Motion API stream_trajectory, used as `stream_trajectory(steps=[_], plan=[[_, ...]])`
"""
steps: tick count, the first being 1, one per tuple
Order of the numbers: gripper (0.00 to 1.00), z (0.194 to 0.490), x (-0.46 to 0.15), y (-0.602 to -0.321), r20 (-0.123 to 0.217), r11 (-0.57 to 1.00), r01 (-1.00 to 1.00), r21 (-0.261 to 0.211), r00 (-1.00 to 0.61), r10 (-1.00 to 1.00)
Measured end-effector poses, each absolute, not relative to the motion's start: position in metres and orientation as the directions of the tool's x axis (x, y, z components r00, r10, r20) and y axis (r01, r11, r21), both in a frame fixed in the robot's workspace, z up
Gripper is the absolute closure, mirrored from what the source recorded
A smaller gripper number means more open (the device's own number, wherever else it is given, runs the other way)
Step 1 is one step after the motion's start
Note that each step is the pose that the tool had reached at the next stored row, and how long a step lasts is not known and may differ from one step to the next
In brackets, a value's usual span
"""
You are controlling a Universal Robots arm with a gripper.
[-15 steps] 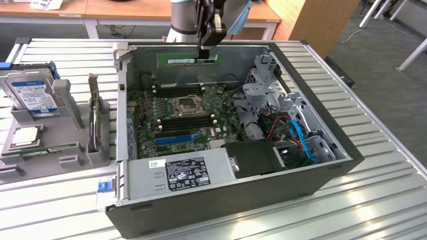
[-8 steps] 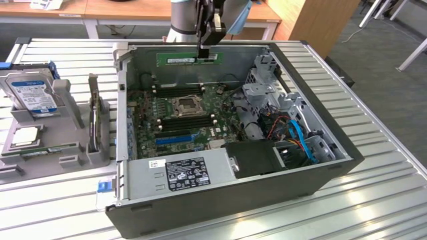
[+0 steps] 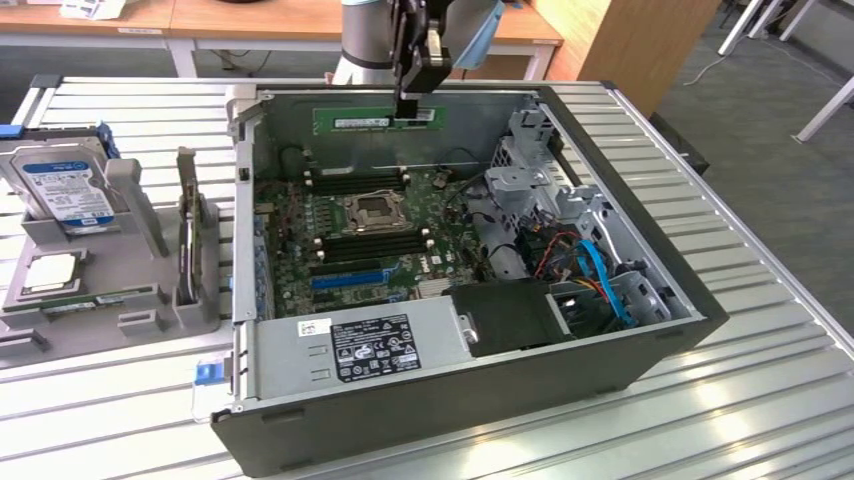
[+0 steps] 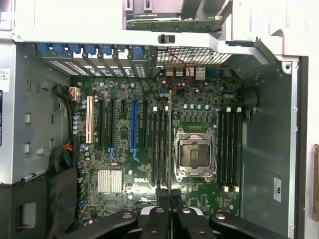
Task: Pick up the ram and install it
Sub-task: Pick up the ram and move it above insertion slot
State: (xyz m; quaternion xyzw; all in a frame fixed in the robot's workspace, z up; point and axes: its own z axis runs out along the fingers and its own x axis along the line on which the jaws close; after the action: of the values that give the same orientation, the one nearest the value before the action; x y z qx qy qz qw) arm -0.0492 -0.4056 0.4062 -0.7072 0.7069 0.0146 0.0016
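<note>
Ram (image 3: pixel 354 120) hangs level, pinched near one end in the closed end effector (image 3: pixel 411 110), just above the open computer case (image 3: pixel 534 390). Below it lies the motherboard (image 3: pixel 360 225) with its processor socket (image 3: pixel 370 210). Farther off, at the exterior view's left, a hard drive (image 3: pixel 60 190) stands in a grey holder (image 3: pixel 134 320) on the tabletop (image 3: pixel 774 400).

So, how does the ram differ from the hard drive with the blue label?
The ram is a long, thin green stick; the hard drive is a broad silver block with a blue label. The ram hangs over the open computer case, clamped in the pincer; the hard drive sits in a grey holder outside it. Both are computer parts not yet installed.
</note>
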Motion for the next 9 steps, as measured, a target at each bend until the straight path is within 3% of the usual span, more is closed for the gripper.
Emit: stream_trajectory(steps=[9], plan=[[0.88, 0.4001, -0.0492, -0.4056, -0.023, -0.001, -1.000, 0.018, 0.000, -1.000]])
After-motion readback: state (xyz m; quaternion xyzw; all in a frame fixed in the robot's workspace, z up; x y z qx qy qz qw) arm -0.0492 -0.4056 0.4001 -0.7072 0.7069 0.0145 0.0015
